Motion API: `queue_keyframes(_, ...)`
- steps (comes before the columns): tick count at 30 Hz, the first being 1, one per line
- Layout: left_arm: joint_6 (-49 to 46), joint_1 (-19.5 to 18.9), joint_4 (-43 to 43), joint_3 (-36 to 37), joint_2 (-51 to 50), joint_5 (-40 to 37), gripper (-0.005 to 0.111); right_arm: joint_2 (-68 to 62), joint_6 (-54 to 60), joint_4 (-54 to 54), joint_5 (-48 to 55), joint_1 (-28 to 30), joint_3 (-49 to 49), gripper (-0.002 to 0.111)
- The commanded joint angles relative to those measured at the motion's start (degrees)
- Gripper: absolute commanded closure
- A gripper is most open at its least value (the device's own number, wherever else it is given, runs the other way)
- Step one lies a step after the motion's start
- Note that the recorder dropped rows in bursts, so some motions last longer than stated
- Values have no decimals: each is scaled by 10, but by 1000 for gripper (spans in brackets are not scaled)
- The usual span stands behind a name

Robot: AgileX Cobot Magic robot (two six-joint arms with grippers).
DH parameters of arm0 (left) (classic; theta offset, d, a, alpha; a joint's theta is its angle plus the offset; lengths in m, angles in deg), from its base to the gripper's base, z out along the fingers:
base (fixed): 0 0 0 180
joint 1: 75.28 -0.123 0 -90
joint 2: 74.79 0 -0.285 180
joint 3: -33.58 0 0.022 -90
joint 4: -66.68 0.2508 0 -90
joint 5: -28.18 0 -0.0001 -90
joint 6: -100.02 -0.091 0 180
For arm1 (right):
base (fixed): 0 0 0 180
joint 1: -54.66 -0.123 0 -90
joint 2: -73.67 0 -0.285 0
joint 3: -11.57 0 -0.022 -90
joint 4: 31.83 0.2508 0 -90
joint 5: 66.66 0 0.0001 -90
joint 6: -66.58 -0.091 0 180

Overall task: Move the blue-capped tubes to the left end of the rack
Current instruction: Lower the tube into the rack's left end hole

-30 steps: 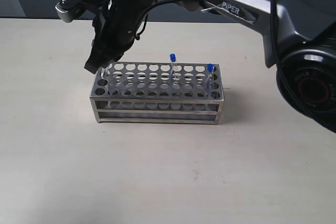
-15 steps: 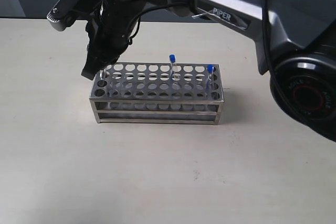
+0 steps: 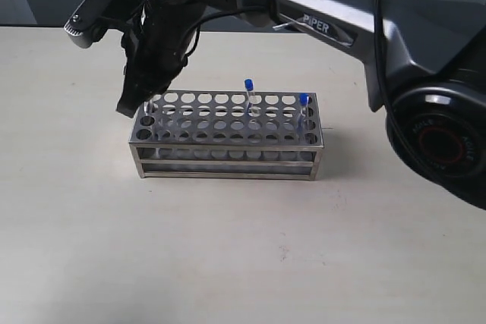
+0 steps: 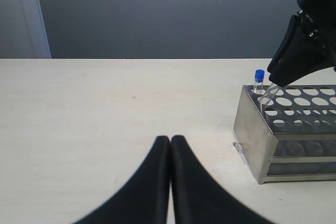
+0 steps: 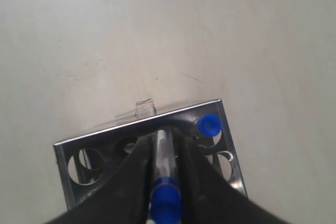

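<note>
Roughly half the job is in hand. One tube [image 4: 259,78] already stands upright in a corner hole at the left end of the rack [image 3: 228,149]. A second tube [image 5: 163,163] is pinched between the right jaws, which close narrowly on its clear body just below the blue cap. The right arm [image 3: 326,24] reaches across to that same left end, and the tube hangs tilted there with its lower tip at a hole beside the seated one. How deep it sits I cannot tell.

Two tubes are left to move. One [image 3: 248,92] stands near the middle of the back row. The other [image 3: 303,108] is at the right end, well apart from the target holes. By my count that makes one placed, one being placed and two untouched.

The left jaws are pressed together with nothing between them. They hover low over the bare counter [image 3: 228,256], clear of the rack (idle, as far as this view shows).

Compared with a second ago, the right arm has barely moved, and its jaws are still above the same holes at the rack's left end. The rack and the two waiting tubes have not moved.
</note>
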Motion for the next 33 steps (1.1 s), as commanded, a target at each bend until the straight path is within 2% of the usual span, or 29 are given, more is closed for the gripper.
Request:
queue_keyframes(1, 0, 4, 1, -3, -3, 4, 106, -17, -12, -6, 12, -11, -9, 109)
queue_keyframes(8, 0, 4, 1, -3, -3, 4, 106, -18, -1, 40, -13, -15, 3, 109)
queue_keyframes(16, 0, 4, 1, -3, -3, 4, 106, -18, -16, -22, 14, -17, 22, 109)
queue_keyframes(23, 0, 4, 1, -3, -3, 4, 106, -18, -26, -15, 41, -17, 72, 109)
queue_keyframes(33, 0, 4, 1, -3, -3, 4, 106, -21, -39, -21, 31, -17, 76, 109)
